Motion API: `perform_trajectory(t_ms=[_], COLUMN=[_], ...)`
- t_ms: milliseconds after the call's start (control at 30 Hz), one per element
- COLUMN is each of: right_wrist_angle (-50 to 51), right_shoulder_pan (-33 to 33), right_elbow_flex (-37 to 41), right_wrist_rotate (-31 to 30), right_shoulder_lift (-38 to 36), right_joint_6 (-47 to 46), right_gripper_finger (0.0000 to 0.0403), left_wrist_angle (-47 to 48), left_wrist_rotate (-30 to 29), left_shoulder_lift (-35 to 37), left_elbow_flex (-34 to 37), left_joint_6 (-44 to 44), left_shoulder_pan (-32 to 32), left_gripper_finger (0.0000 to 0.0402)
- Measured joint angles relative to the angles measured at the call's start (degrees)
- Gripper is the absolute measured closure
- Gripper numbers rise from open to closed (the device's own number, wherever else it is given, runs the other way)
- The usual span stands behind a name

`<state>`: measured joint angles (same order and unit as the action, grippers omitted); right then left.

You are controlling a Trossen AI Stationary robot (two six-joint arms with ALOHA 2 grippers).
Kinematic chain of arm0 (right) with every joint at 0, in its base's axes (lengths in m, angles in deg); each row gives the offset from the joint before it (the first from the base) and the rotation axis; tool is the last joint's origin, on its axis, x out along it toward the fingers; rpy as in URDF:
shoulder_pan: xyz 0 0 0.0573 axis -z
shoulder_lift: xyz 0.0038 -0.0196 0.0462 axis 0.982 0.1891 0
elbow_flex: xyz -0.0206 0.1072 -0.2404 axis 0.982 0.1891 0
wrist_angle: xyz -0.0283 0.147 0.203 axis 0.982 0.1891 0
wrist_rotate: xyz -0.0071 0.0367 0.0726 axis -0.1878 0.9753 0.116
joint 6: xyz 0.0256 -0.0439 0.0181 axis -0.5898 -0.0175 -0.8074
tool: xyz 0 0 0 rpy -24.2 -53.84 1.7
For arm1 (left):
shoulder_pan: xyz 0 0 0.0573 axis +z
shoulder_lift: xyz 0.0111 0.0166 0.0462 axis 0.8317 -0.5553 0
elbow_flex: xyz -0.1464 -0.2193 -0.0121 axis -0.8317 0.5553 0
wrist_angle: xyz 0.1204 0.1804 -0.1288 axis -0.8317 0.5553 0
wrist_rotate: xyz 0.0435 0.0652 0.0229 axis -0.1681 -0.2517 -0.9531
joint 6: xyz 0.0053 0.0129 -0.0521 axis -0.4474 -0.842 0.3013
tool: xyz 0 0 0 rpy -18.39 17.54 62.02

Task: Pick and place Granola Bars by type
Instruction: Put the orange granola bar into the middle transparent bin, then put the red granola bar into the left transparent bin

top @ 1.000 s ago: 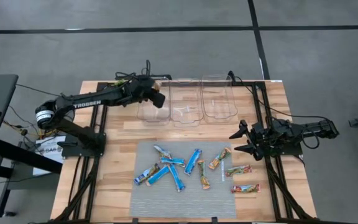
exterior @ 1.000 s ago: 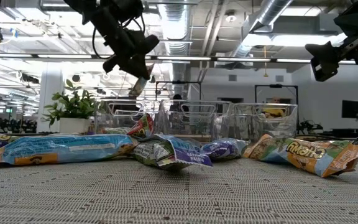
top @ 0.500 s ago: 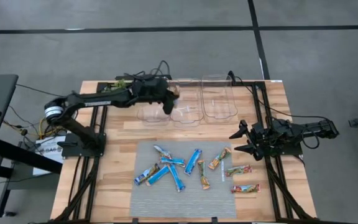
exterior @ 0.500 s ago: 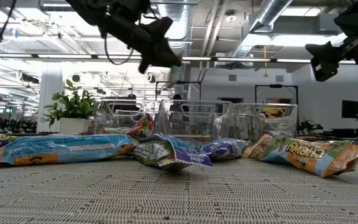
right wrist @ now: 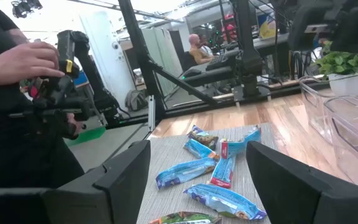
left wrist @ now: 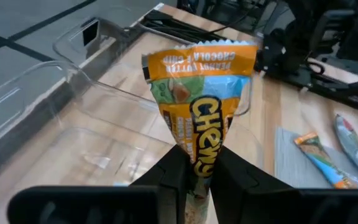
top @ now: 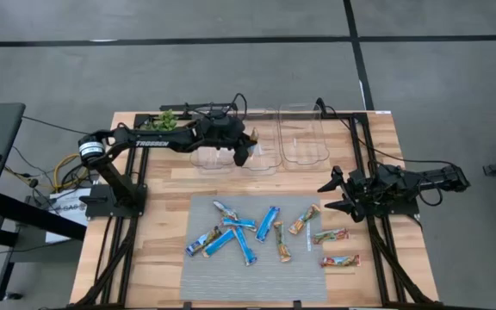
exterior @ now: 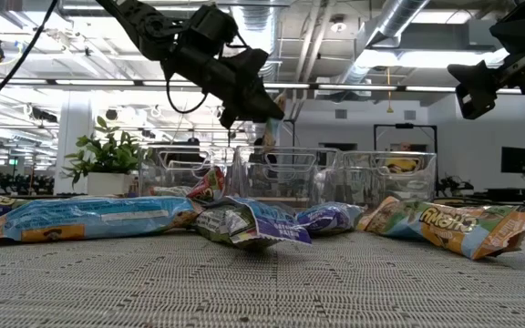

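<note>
My left gripper is shut on a tan/orange granola bar above the middle of three clear bins; the low view shows it high over the bin row. Several blue bars and tan/orange bars lie flat on the grey mat. My right gripper waits open beside the mat's right edge, above the table. My left gripper pinches the tan/orange bar between its two fingers at one end of the wrapper. The fingers slant down from the table's left. The bar sticks out past the fingertips, its crimped free end lifted clear over the middle bin.
The left bin and right bin flank the middle one near the table's far edge. A green plant stands to the left of the left bin. A person's hand with a controller shows beyond the table.
My left gripper has carried the tan/orange bar toward the table's right, from above the left bin to above the middle bin, and has dipped slightly. It has stayed shut on the bar.
</note>
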<state>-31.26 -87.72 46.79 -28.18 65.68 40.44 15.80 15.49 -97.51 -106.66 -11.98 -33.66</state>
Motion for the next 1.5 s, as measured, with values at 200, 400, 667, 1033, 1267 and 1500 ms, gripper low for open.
perform_trajectory(t_ms=[200, 400, 667, 1033, 1267, 1500], right_wrist_angle=[-0.02, -0.01, -0.01, -0.01, -0.01, -0.02], right_shoulder_pan=[0.0, 0.0, 0.01, 0.01, 0.02, 0.02], right_elbow_flex=[0.0, 0.01, 0.0, 0.01, 0.0, 0.01], right_wrist_rotate=[0.0, -0.01, -0.01, -0.01, 0.0, 0.0], right_shoulder_lift=[0.0, 0.0, 0.0, 0.0, 0.0, 0.0], right_joint_6=[0.0, 0.0, 0.0, 0.01, 0.01, 0.0], right_gripper_finger=[0.0143, 0.0143, 0.0143, 0.0143, 0.0143, 0.0143], left_wrist_angle=[1.82, 1.5, 1.64, 6.51, 21.35, 35.97], left_wrist_rotate=[0.2, 0.02, -0.01, -0.03, -0.16, -0.3], left_shoulder_lift=[0.0, 0.0, 0.0, 1.93, 3.49, 3.54], left_elbow_flex=[0.0, 0.0, 0.0, -4.18, -11.48, -15.26], left_joint_6=[-0.09, -0.52, -0.7, -3.05, -11.41, -17.54], left_shoulder_pan=[-0.07, -0.04, -0.04, -2.98, -11.05, -21.37], left_gripper_finger=[0.0289, 0.0248, 0.0241, 0.0241, 0.0242, 0.0242])
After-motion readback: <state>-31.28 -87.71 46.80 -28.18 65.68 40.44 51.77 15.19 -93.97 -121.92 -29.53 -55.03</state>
